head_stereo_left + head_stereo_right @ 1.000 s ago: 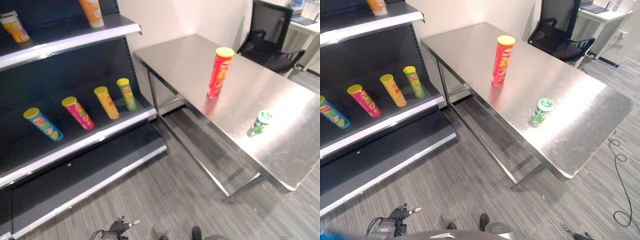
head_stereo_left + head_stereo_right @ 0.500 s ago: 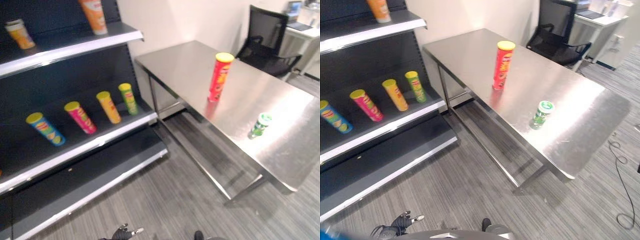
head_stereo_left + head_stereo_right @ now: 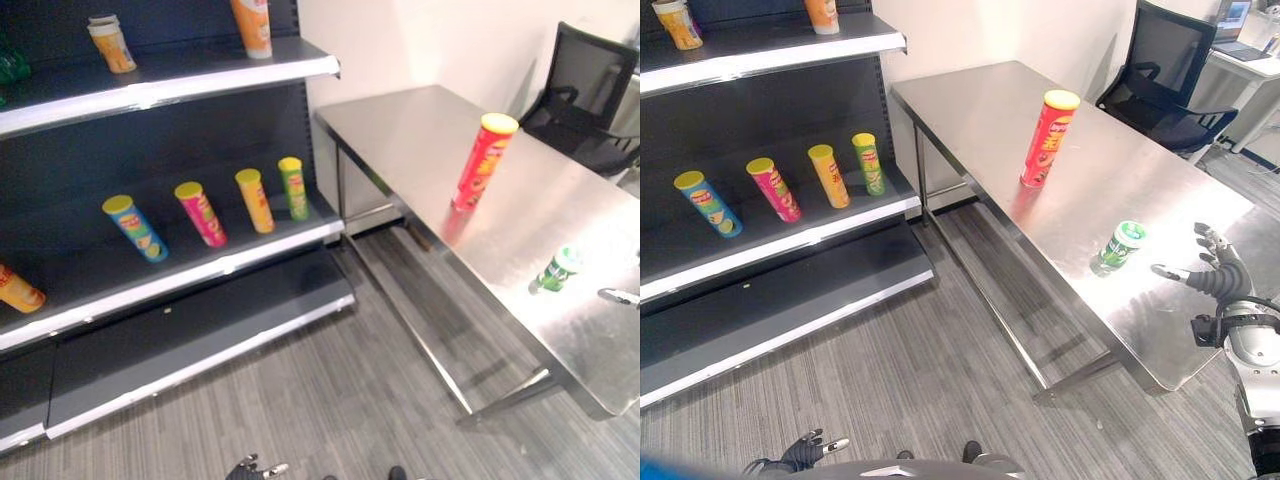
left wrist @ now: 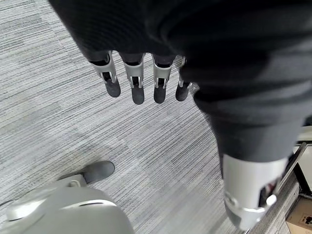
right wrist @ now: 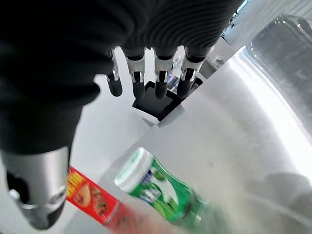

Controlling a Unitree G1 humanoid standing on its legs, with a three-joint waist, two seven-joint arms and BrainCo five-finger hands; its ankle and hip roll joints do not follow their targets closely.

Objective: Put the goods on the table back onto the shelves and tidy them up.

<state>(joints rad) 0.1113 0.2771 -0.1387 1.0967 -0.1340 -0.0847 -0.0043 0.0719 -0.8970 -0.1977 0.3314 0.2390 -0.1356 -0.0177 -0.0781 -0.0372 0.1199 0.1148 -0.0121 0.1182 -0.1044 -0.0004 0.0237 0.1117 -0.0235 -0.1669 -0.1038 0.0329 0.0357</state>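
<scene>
A tall red chip can (image 3: 1046, 138) with a yellow lid stands upright near the middle of the steel table (image 3: 980, 110). A short green can (image 3: 1119, 245) with a white lid stands closer to the table's near right edge. My right hand (image 3: 1212, 275) hovers open just right of the green can (image 5: 161, 187), fingers spread and not touching it. Low over the carpet, my left hand (image 3: 800, 455) hangs with relaxed fingers (image 4: 137, 85) and holds nothing.
Dark shelves (image 3: 200, 275) stand on the left: several chip cans (image 3: 203, 212) stand upright in a row on the middle shelf and several more goods (image 3: 108, 42) sit on the top shelf. A black office chair (image 3: 1170, 75) stands behind the table.
The whole picture has shifted, so the camera moved, bringing more of the shelves into sight. My right hand has come into view beside the green can.
</scene>
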